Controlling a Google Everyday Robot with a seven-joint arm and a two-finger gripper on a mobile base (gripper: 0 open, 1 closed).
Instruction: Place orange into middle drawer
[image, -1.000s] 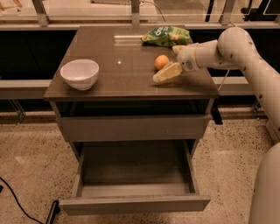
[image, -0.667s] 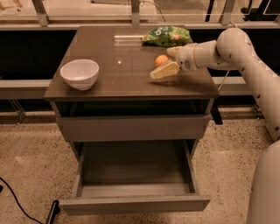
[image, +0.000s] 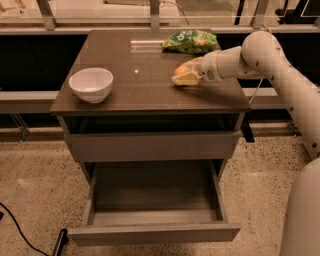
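Note:
The orange (image: 180, 68) sits on the cabinet top, right of centre, just in front of the green snack bag. My gripper (image: 184, 75) reaches in from the right and is at the orange. Its pale yellow near finger (image: 186, 79) lies across the orange's front and hides its lower half. The jaws look open around the fruit, which rests on the top. The middle drawer (image: 150, 232) is pulled far out below, and its flat grey floor is bare.
A white bowl (image: 91, 84) stands at the front left of the cabinet top (image: 135, 95). A green snack bag (image: 190, 41) lies at the back right. The top drawer (image: 150, 146) is shut. A black cable (image: 20, 227) runs over the speckled floor at lower left.
My gripper has moved left and slightly back, from beside the orange to around it. Its near finger now covers the orange's lower half. The orange has not moved.

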